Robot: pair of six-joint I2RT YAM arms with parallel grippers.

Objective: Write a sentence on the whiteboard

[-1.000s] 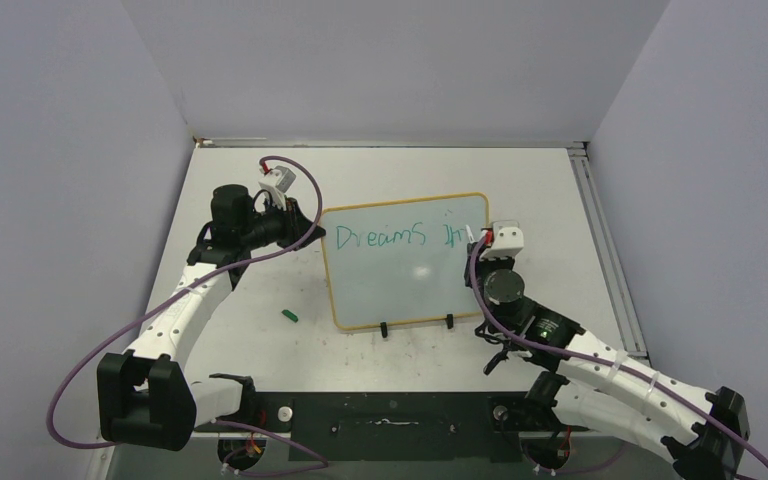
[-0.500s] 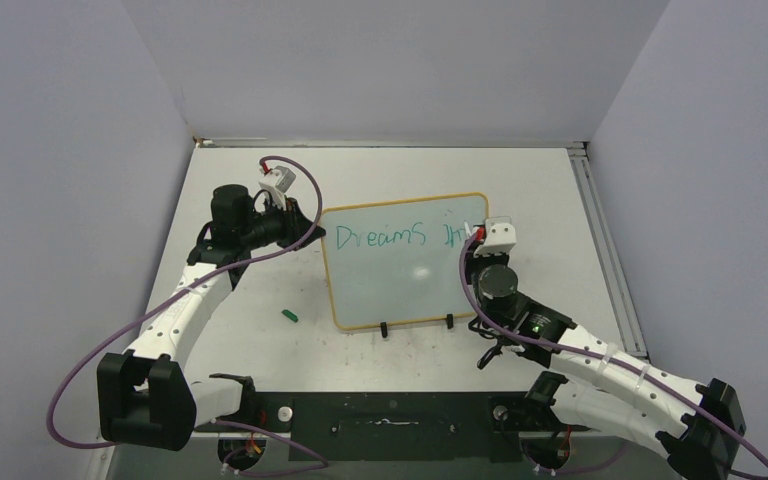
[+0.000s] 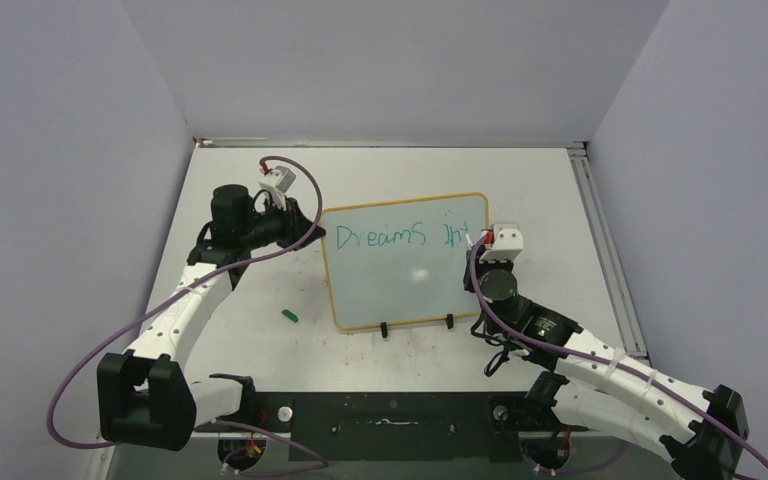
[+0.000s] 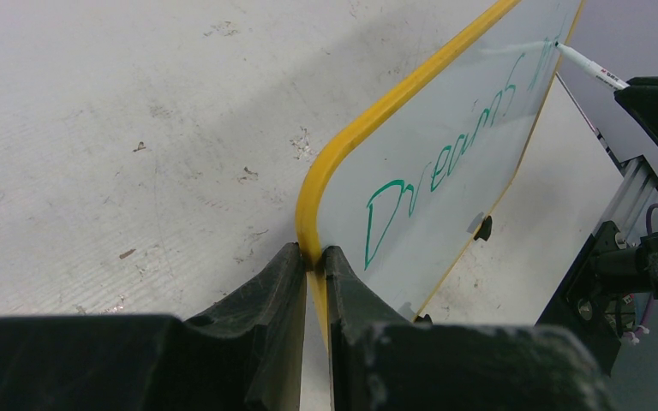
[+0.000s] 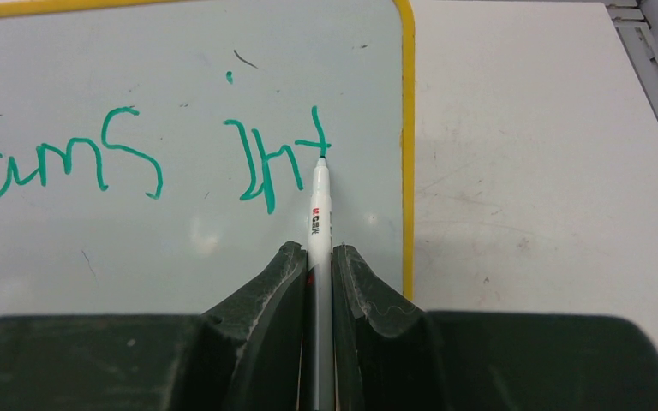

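Two grips are set: my left gripper (image 4: 313, 257) pinches the left rim of the yellow-framed rectangular whiteboard (image 3: 400, 290), centre frame. My right gripper (image 5: 317, 253) clamps the slim white marker (image 5: 319, 201), tip on the green handwritten sentence (image 5: 60, 158). Press lightly; little room remains before the right rim.

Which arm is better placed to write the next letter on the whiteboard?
Right. The right end effector is shut on the marker, tip at the last letter on the whiteboard. The left end effector clamps the board's yellow frame.
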